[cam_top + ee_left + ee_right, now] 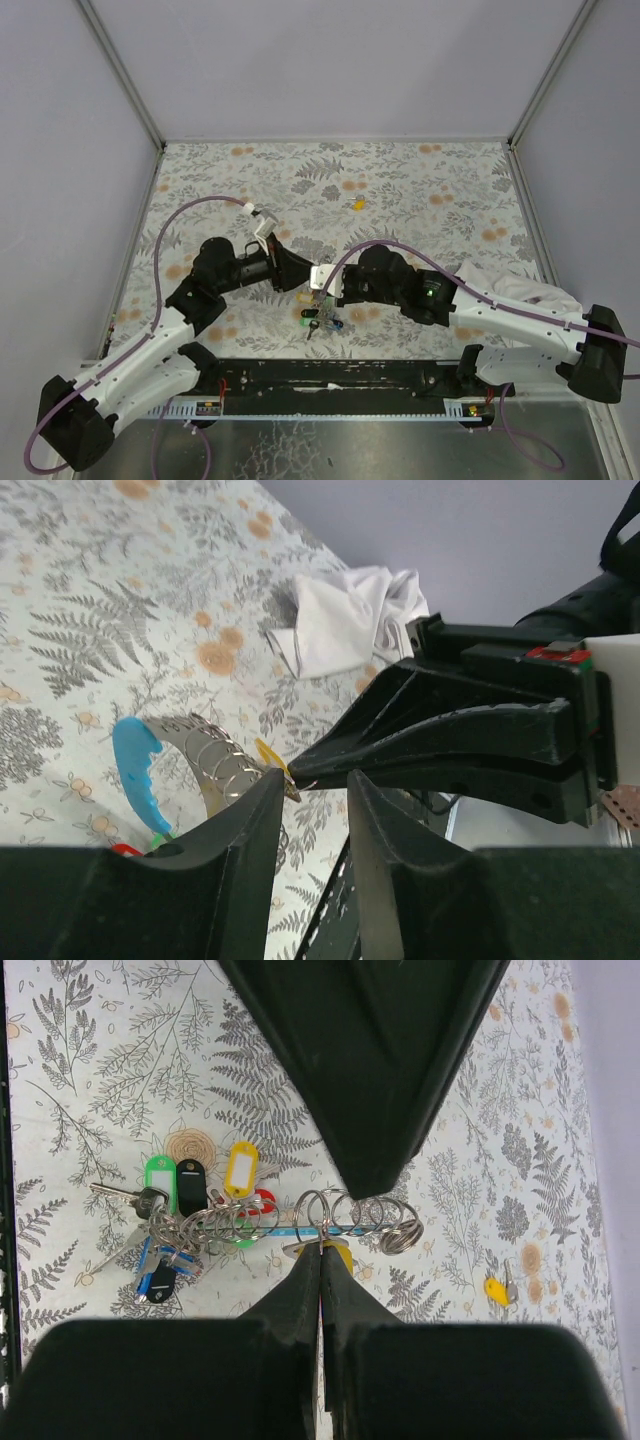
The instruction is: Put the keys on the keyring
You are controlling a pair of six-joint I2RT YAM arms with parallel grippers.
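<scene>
1. Right wrist view: the right gripper (320, 1252) is pinched tight on what looks like a yellow key (338, 1256), touching the keyring (358, 1215).
2. Left gripper (312, 782) sits just beside the keyring, jaws parted, nothing in them.
3. I'd call this the threading step. Next, the left probably has to steady the keyring while the key slides on.
4. A spare yellow key (497, 1288) lies well apart from the keyring.

The bench (420, 170) toward 12 o'clock is left open, save one yellow key (356, 203). The centre is blocked by the left pincer (312, 790) and right pincer (321, 1255), met tip to tip. A white cloth (510, 285) is heaped at 3 o'clock.
</scene>
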